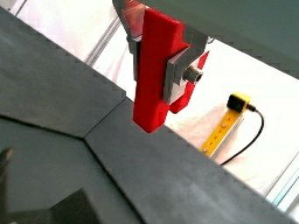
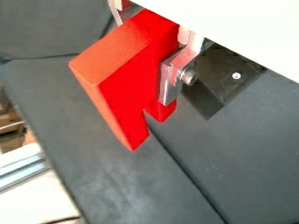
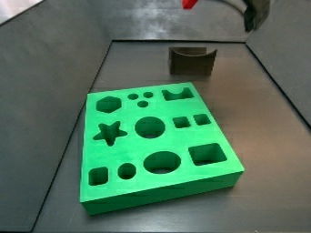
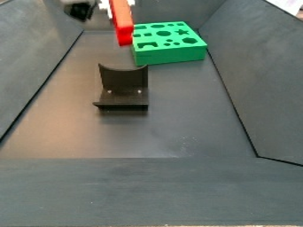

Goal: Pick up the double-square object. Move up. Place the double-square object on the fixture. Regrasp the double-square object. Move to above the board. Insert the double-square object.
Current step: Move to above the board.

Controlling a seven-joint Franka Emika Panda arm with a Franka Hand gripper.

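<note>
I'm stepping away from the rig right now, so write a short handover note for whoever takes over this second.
Gripper: raised above the floor, shut on the double-square object, which hangs clear of everything.
Fixture: on the dark floor, its notch empty.
Board: flat on the floor, apart from the fixture; no red piece in its holes.
Done: the piece is regrasped from the fixture and lifted.
Left: move above the board, insert.
</note>
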